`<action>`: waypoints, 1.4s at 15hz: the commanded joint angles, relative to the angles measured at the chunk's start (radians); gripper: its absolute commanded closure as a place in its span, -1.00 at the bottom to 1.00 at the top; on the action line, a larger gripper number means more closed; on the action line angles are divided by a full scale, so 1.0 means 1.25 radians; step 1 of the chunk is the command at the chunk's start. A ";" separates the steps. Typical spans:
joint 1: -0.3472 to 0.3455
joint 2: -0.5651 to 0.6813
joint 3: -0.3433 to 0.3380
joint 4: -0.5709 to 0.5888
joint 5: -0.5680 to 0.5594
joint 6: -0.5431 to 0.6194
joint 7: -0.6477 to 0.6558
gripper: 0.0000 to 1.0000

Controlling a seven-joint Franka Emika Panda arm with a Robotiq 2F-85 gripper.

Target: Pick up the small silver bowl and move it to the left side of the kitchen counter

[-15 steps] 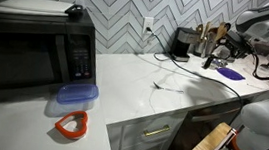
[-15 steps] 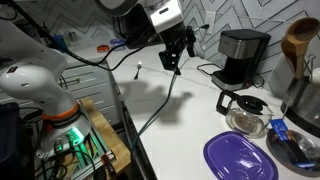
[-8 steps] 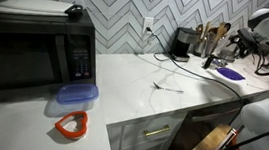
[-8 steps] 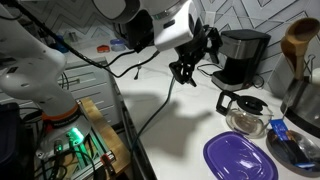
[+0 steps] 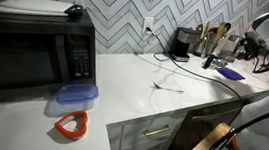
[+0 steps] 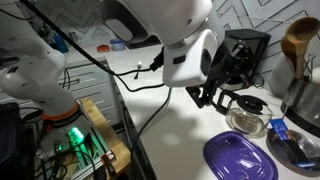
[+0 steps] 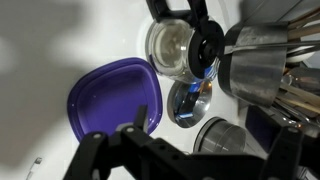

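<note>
In the wrist view the small silver bowl (image 7: 188,103) sits on the white kitchen counter (image 7: 60,40), its inside dark and bluish. It lies between the purple flat dish (image 7: 115,100) and a metal canister (image 7: 222,138). My gripper (image 7: 185,165) is open and empty above the counter, and the bowl lies just past its fingers. In an exterior view the gripper (image 6: 212,92) hangs beside the glass carafe (image 6: 247,118), and the bowl (image 6: 294,148) shows at the lower right edge. The bowl is too small to make out in the exterior view with the microwave.
A black coffee maker (image 6: 245,48) and a tall metal pot (image 7: 265,65) stand near the bowl. Far along the counter (image 5: 134,80) are a black microwave (image 5: 32,49), a blue-lidded clear container (image 5: 75,96), a red ring-shaped piece (image 5: 71,126) and a utensil (image 5: 168,88). Cables trail over the counter.
The arm has swung along the counter, and the gripper now hangs about as high as before, close to the purple dish and the bowl.
</note>
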 commanded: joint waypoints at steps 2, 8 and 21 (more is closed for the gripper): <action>0.008 0.142 -0.032 0.086 0.181 0.025 -0.120 -1.00; -0.048 0.313 -0.003 0.208 0.398 -0.005 -0.288 -1.00; -0.143 0.551 0.125 0.415 0.447 -0.003 -0.297 -1.00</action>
